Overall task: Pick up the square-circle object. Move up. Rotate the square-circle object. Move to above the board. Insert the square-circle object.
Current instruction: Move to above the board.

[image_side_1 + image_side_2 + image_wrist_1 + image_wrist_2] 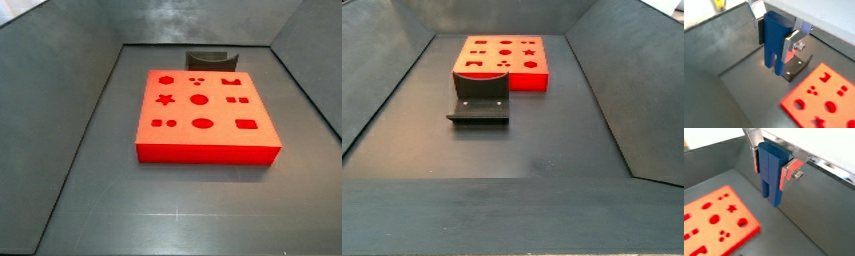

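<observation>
Far left in a side view: grey floor (pixel 80 200), bare, bin wall rising beside it. Mid-frame there: the board (pixel 203 113), flat on the floor, holes up — circles, a star, squares, dots. Behind it, close to its far edge: the fixture (pixel 210 58), empty. No arm, no hand, no block anywhere in either side view, so presumably lifted above their frames. In a wrist view, to the left: the board (pixel 714 223) far below and off to one side, not under the block. To the right of it: the block (pixel 769 173), blue, slim, hanging prongs-down, clear of everything. Either side of its upper part: the hand (pixel 771 165), silver fingers (pixel 791 168) closed onto the block's narrow side edges, narrow gap fully filled by it. Same grip in both wrist views, the first with the fixture (pixel 796 67) on the floor below and behind the prongs and the board lower right, the second with the board lower left. Judged step: pick-up done, lift done, somewhere around the rotate or the start of the travel to the board. Next move, by that reading: carry across until the prongs stand over the matching square-and-circle hole, keeping the block upright, then a straight descent. Needs prong order matched to the hole; which hole that is, hard to tell from here.
</observation>
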